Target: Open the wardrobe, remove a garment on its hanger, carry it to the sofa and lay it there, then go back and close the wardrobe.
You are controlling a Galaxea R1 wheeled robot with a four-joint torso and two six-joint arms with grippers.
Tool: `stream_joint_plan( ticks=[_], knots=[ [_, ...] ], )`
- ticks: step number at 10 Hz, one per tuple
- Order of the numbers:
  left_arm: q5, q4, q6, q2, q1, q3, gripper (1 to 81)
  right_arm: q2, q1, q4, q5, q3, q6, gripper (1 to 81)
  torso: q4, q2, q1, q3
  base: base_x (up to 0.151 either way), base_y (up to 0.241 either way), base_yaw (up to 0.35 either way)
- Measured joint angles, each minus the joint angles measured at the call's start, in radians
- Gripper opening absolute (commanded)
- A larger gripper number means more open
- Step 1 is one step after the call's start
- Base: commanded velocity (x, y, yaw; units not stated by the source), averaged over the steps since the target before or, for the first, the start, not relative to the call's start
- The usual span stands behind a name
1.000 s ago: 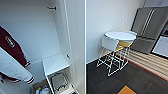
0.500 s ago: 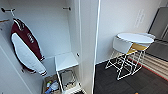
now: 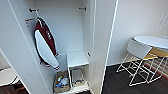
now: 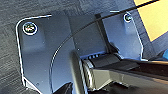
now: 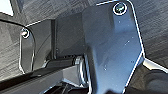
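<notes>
Both doors of the wardrobe [image 3: 100, 37] are standing open across the left and centre of the frame, smooth white panels. You're facing a dark red and white garment [image 3: 45, 42] hanging limp at upper left; no black one is showing there. Keep square to the opening while approaching. I cannot tell how your jaws are standing.

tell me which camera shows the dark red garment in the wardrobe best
The head view: the dark red garment hangs inside the open wardrobe, its white sleeve and hanger hook visible. Both wrist views face dark carpet and the robot's own parts, so they show nothing of it.
</notes>
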Motion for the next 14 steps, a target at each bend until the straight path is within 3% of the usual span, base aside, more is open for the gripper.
stream_joint_plan(
  ticks=[7,14],
  knots=[
    [0.006,0.0,0.0,0.008,0.001,0.0,81.1,-0.003,0.007,0.0,0.003,0.0,0.0,81.1,0.0,0.0,0.0,0.0,0.0,0.0,0.264],
    [0.006,0.0,-0.004,0.008,0.0,0.0,81.1,0.0,0.006,0.0,0.002,0.0,0.0,81.1,0.0,0.0,0.0,0.0,-0.029,0.0,0.0]
  ],
)
